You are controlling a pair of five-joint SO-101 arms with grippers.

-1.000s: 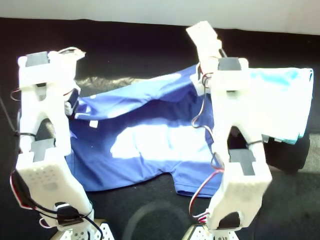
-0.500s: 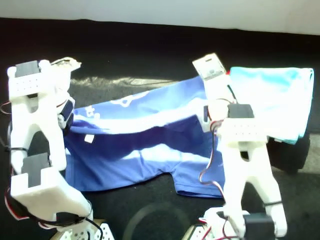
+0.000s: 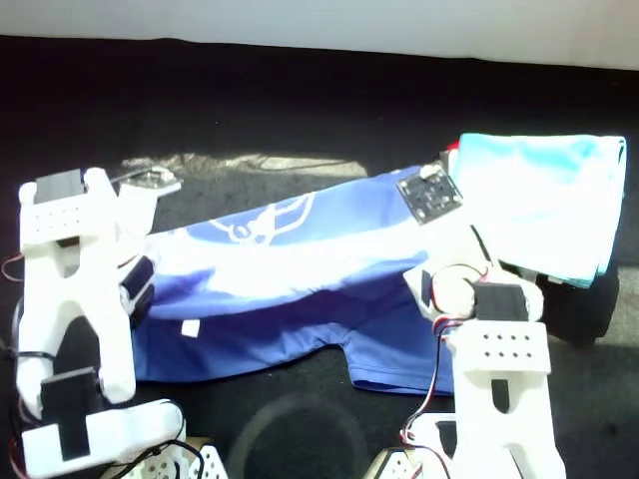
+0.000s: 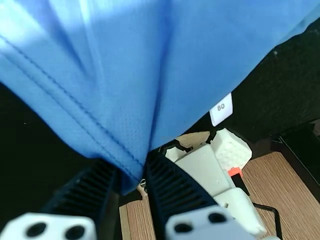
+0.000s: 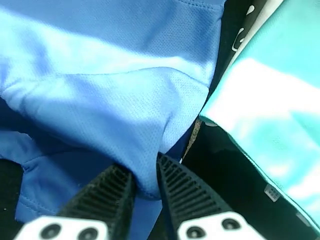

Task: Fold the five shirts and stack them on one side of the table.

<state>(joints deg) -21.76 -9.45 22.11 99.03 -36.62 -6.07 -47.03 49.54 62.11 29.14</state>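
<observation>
Because your left gripper and right gripper are each pinched tight on an edge of the blue shirt, its far half hangs lifted over the middle of the table, ready to fold (the turquoise shirt lies folded at 2 o'clock).

Black table, blue shirt partly resting, turquoise shirt beside
</observation>
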